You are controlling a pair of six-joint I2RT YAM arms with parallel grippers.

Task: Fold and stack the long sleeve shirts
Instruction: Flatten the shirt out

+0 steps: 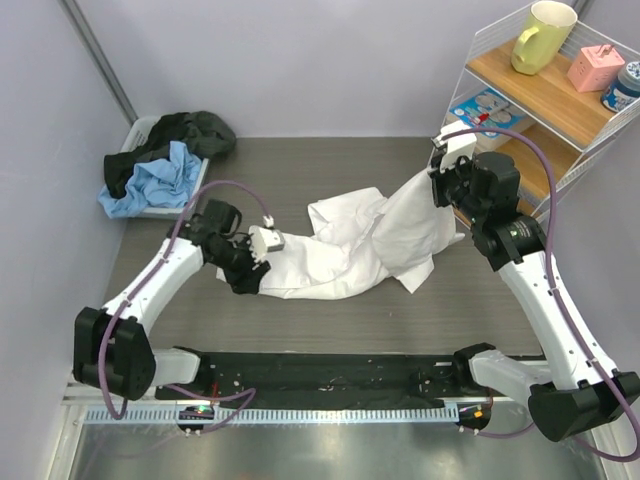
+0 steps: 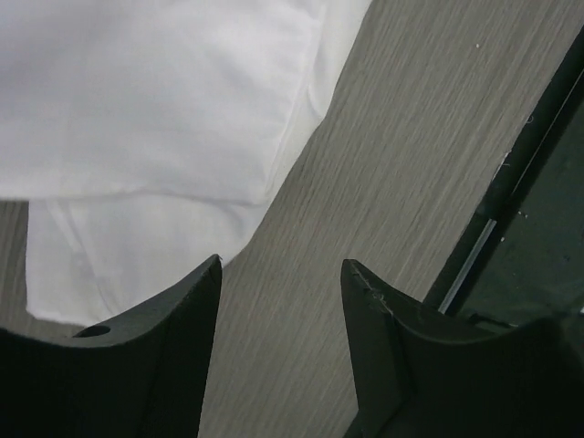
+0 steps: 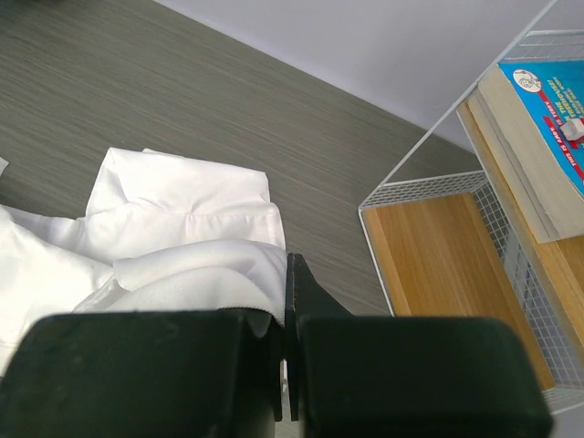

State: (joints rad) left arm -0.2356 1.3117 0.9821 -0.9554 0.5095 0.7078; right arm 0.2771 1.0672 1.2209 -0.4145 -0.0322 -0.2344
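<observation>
A white long sleeve shirt [image 1: 350, 250] lies crumpled in the middle of the table, and one end of it is drawn up toward the right. My right gripper [image 1: 441, 176] is shut on that raised end, with a fold of the white cloth [image 3: 196, 269] pinched between its jaws [image 3: 287, 274]. At the shirt's left edge sits my left gripper [image 1: 250, 276], just above the table. Its jaws stand open over bare tabletop [image 2: 282, 274], nothing between them. The shirt's hem [image 2: 155, 119] lies right beyond the left fingertip.
A grey bin [image 1: 141, 130] at the back left holds dark and blue garments [image 1: 160, 180]. A white wire shelf [image 1: 545, 95] with wooden boards stands at the right, close to my right gripper, carrying a mug, a pink box and books [image 3: 538, 119]. A black mat [image 1: 330, 376] runs along the near edge.
</observation>
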